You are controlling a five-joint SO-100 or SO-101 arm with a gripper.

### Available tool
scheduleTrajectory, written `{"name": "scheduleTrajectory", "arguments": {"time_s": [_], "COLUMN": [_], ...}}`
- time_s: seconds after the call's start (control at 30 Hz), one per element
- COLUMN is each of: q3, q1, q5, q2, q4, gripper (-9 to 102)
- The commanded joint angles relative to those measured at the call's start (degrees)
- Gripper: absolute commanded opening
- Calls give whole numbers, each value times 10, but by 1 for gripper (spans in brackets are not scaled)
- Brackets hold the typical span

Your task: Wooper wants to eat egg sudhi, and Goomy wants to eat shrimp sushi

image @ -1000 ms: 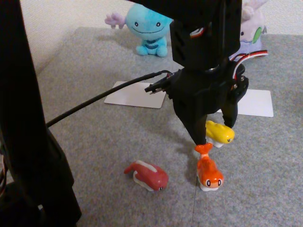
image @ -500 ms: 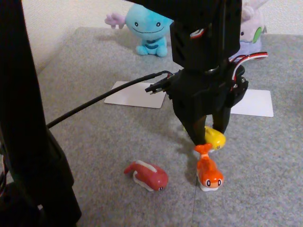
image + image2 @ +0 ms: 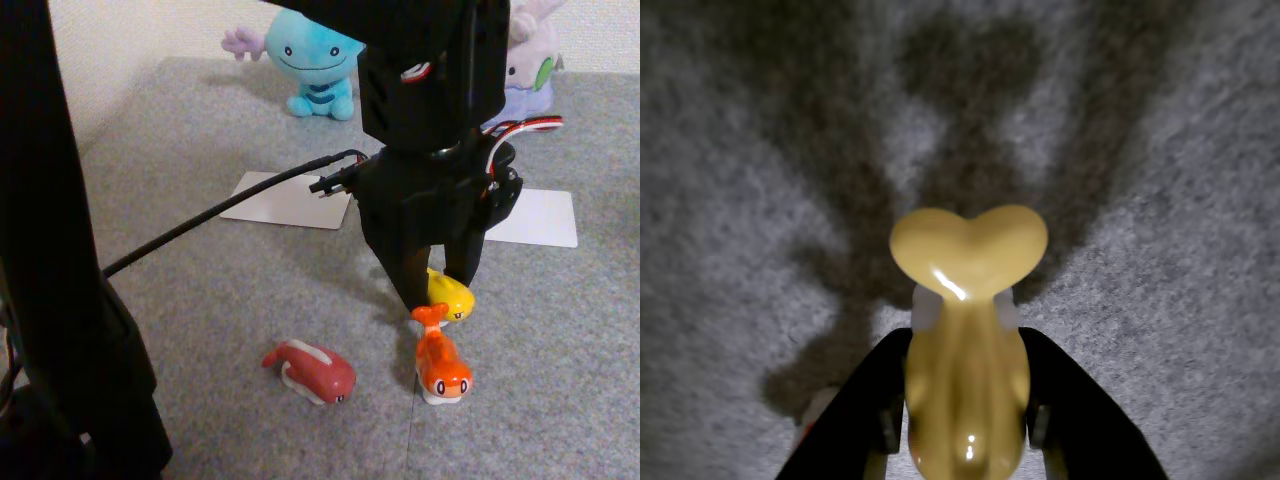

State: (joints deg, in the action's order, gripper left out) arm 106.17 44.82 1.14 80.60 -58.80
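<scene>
The gripper (image 3: 438, 290) clamped the egg sudhi (image 3: 968, 385) between both jaws — just behind the shrimp sushi (image 3: 440, 362).

shrimp sushi (image 3: 441, 365) just before gripper (image 3: 438, 292), red toy (image 3: 312, 371) near

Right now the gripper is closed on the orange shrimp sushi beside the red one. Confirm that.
Wrong toy. The gripper is closed on the yellow egg sushi, as the wrist view shows; the shrimp sushi lies free on the carpet, with the red one nearby in the fixed view.
</scene>
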Motion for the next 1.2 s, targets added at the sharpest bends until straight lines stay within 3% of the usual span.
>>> {"name": "scheduleTrajectory", "arguments": {"time_s": [0.0, 0.17, 0.37, 0.7, 0.9, 1.17], "q3": [-22, -22, -22, -22, -22, -69], "q1": [-18, -83, -228, -420, -451, -417], "q5": [41, 173, 386, 713, 818, 848], "q2": [40, 109, 192, 215, 214, 128], "q4": [-3, -54, -115, -95, -37, -3], "gripper": [3, 3, 3, 3, 3, 3]}}
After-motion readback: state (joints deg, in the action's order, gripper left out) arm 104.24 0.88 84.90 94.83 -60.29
